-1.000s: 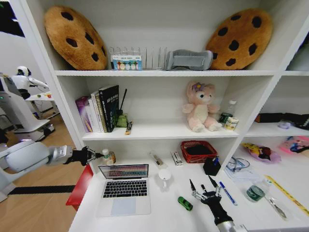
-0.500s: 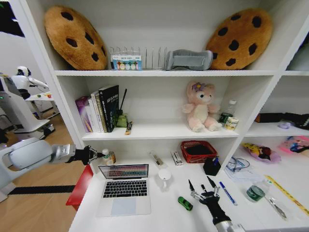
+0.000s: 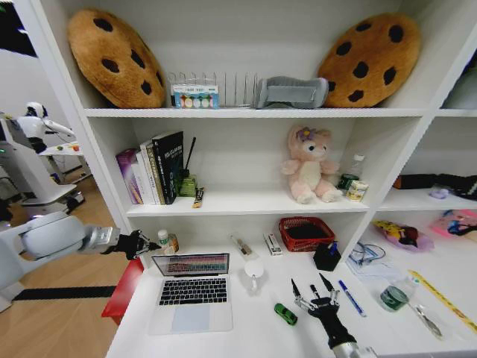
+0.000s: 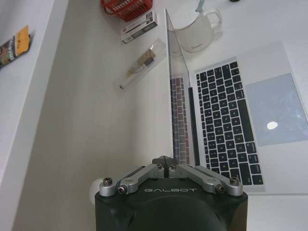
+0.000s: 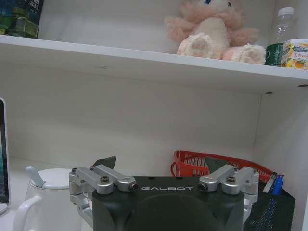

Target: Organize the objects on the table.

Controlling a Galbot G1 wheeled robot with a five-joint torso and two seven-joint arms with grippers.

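Head view: right gripper (image 3: 313, 288) hovering beside green toy car (image 3: 285, 313), fingers spread empty; left gripper (image 3: 149, 244) fingers pinched together, empty, nearing laptop (image 3: 191, 291) lid.

Robot lab: desk (image 3: 246, 328), bookshelves (image 3: 246, 113), laptop (image 3: 191, 292).

One laptop (image 3: 192, 291), one toy car (image 3: 285, 313), one blue pen (image 3: 350, 297), one mug (image 3: 253, 272), two cookie cushions (image 3: 112, 56).
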